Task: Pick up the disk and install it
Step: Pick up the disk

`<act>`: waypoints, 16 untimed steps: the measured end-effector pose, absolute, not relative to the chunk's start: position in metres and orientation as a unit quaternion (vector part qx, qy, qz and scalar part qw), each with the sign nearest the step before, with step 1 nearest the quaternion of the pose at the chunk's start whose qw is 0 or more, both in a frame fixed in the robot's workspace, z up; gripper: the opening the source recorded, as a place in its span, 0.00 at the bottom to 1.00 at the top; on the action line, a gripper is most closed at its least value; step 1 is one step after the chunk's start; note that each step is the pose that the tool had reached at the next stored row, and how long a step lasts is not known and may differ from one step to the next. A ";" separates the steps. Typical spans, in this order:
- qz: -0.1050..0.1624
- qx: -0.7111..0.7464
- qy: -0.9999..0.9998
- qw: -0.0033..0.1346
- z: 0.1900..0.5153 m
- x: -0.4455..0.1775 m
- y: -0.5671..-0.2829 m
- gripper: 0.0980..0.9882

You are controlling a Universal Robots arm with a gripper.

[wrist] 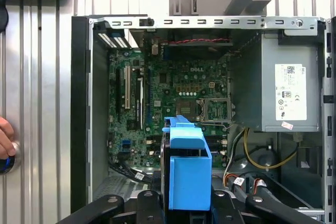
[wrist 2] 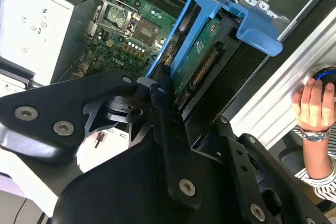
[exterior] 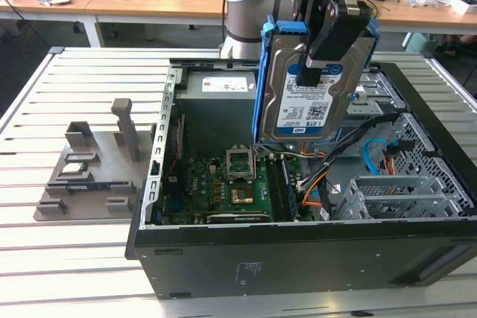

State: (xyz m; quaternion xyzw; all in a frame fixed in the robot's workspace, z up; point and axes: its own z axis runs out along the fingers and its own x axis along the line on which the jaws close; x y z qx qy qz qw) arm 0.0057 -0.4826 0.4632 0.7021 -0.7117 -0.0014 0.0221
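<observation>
Over the slatted bench (exterior: 74, 258) and open computer case (exterior: 298, 266), the hand (exterior: 313, 72) pinches the disk (exterior: 294, 113) upright.

On disk (exterior: 287, 53) face: white-and-blue barcode label (exterior: 307, 112), fine print unreadable. On grey power supply (wrist: 257, 87) in case corner: white sticker (wrist: 290, 92), barcode and marks. Small white lettering on motherboard (wrist: 173, 114).

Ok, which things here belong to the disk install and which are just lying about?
Job: the disk, held in the gripper; the open computer case beneath it; the grey metal drive bay inside.
Lying about: the grey slotted stand on the table, at the exterior view's left; a person's hand.
</observation>
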 end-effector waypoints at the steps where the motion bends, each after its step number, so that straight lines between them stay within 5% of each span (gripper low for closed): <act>1: -0.001 0.702 -0.712 0.022 0.463 0.006 -0.484 0.29; 16: 0.000 0.702 -0.712 0.024 0.463 0.006 -0.506 0.29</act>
